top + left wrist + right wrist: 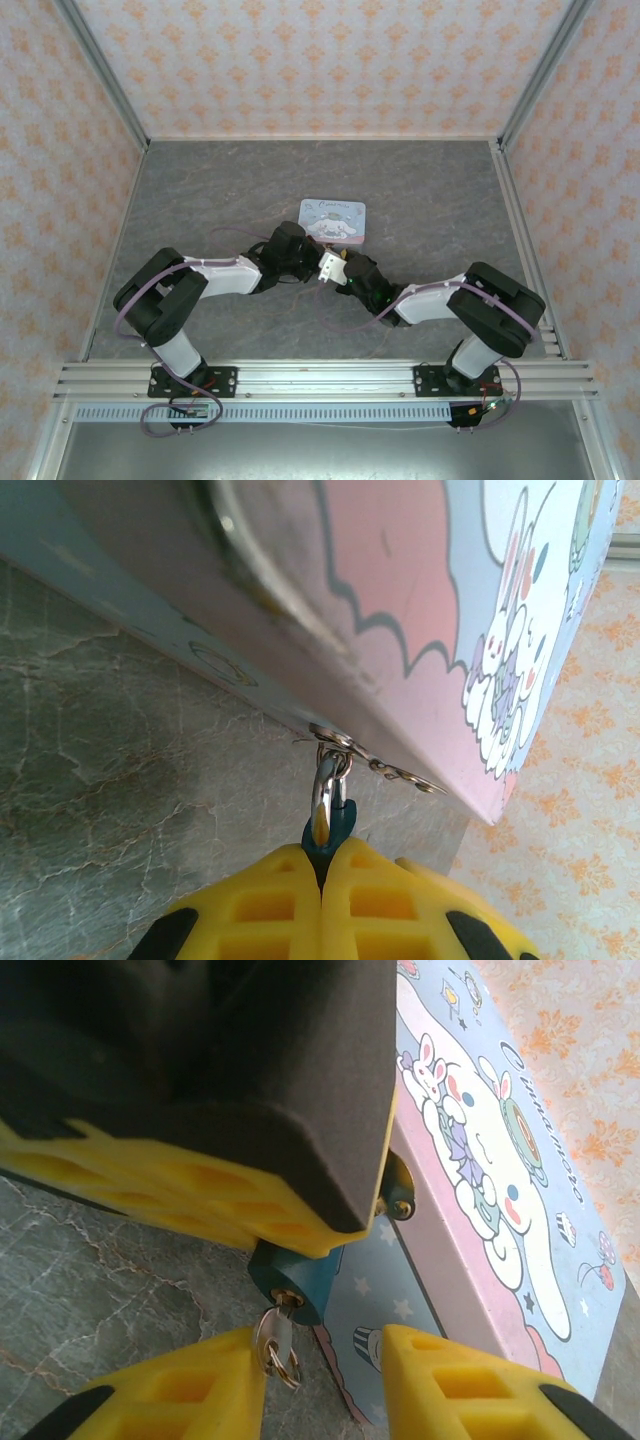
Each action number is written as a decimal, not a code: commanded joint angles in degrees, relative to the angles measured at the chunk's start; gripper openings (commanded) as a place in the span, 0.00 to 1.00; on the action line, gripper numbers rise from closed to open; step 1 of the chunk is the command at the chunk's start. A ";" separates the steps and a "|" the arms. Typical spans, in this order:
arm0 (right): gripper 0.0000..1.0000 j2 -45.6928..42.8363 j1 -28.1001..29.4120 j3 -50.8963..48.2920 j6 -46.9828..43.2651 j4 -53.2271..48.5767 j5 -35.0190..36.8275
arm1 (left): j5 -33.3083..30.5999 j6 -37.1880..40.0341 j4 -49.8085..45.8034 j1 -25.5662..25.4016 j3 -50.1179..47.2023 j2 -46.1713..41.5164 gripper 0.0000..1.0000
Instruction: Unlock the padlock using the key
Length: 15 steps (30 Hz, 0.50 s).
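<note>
Padlock (330,832) dead centre of the action: a little teal body hanging by its silver shackle (324,785) from the hasp (350,748) on the near side of the cartoon tin (430,600), just above the grey table (90,780). The left gripper (322,880) has it pinched, its yellow fingers (265,915) pressed together on the body with barely a seam between them. That looks like the anchor job to me — hold the lock so it can't swing or twist when the key is turned. The keyhole end pokes out below the grip, facing the other arm.

From the right wrist you can see the key (272,1338) seated in that keyhole, its small ring dangling beneath. The right gripper (325,1395) is partly open around it, one finger just beside the key and perhaps brushing it, the other well off to the side, nothing gripped.

I'd say the turn is not yet made. The shackle looks seated, though the fingers hide much of the body. The next move calls for a square close on that thin key head — a skewed pinch could slip off or drag the tin.
</note>
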 commanded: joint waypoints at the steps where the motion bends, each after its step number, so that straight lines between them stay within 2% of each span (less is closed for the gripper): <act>1: 0.34 0.13 0.41 1.07 2.25 2.97 -1.10 | 0.47 -0.23 0.70 -0.23 1.71 -1.27 0.00; 9: 0.30 0.06 0.42 2.16 3.08 2.85 -2.73 | 0.58 -0.32 0.71 -0.18 1.63 -1.44 0.00; 15: 0.10 -0.42 0.41 2.12 5.17 2.25 -2.58 | 0.71 -0.33 0.86 -0.25 1.34 -1.35 0.00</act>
